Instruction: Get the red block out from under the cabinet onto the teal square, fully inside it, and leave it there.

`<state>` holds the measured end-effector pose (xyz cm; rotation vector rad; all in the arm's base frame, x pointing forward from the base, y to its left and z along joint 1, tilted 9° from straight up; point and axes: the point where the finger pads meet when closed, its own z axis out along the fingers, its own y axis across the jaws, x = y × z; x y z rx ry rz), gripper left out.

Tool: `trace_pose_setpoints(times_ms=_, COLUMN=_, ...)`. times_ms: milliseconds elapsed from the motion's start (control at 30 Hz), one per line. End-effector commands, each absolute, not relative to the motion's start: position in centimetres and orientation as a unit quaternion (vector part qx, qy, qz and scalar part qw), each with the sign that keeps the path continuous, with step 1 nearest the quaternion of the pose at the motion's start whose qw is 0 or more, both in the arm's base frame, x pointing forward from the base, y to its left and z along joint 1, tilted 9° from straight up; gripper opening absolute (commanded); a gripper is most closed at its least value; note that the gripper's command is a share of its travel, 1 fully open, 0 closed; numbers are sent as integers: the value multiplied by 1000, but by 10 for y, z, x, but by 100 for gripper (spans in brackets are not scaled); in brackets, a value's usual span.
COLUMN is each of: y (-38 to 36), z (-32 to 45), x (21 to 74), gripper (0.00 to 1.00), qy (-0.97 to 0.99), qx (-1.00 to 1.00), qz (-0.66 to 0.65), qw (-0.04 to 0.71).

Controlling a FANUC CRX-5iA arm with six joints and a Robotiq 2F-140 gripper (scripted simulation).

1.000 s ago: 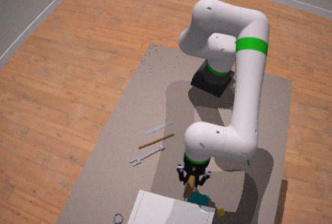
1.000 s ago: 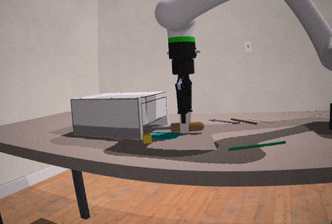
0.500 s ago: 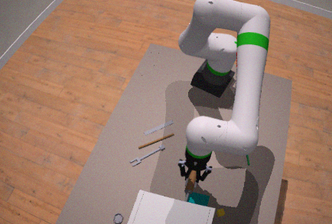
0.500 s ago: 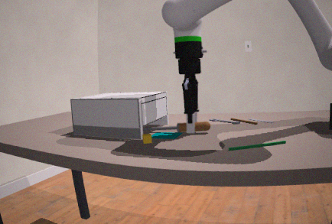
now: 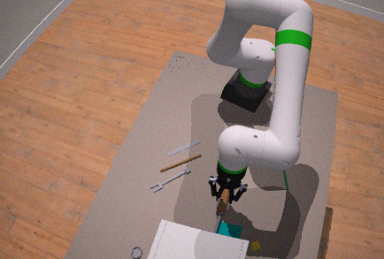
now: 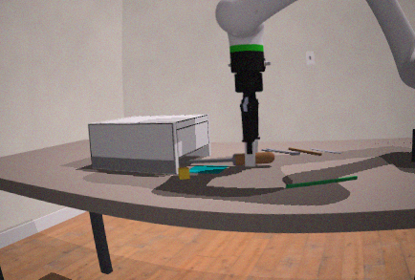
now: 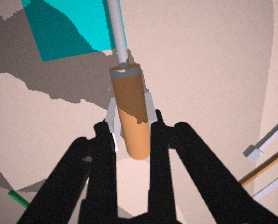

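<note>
A: Where the white arm points straight down, the black two-finger gripper (image 7: pixel 131 132) is clamped on the brown wooden handle (image 7: pixel 131 112) of a tool with a grey metal shaft (image 7: pixel 117 30). Tool lies level at table height.

B: Shaft direction?

A: Toward the white box-shaped cabinet (image 6: pixel 143 140). In the wrist view it crosses one edge of the flat teal square (image 7: pixel 67 25). Far end runs out of frame.

B: Red block?

A: Cannot see it in any view. Teal square (image 5: pixel 230 230) lies just beside the cabinet's front; a small yellow cube (image 6: pixel 185 173) rests near the cabinet corner, next to the square.

B: Anything else on the grey table (image 6: pixel 335 205)?

A: A thin green rod (image 6: pixel 320 182), well apart to the side. Behind the gripper: a flat grey ruler-like strip (image 5: pixel 183 148), a slim wooden stick (image 5: pixel 180 163) and a grey fork-ended wrench (image 5: pixel 170 179), roughly parallel. A small round grey item (image 5: pixel 137 253) sits by the cabinet's far side.
</note>
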<state>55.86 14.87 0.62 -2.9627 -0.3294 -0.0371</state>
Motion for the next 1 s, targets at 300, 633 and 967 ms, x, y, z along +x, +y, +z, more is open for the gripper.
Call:
trace_pose_setpoints(times_ms=300, y=141, z=5, x=524, gripper=0, qy=-110, qx=-991, qz=-13, qw=80)
trace_pose_setpoints(times_ms=633, y=135, z=4, x=499, gripper=0, qy=-110, qx=-991, qz=-13, qw=80)
trace_pose_setpoints(times_ms=967, y=130, z=3, x=475, gripper=0, qy=-110, qx=-991, qz=-13, qw=80)
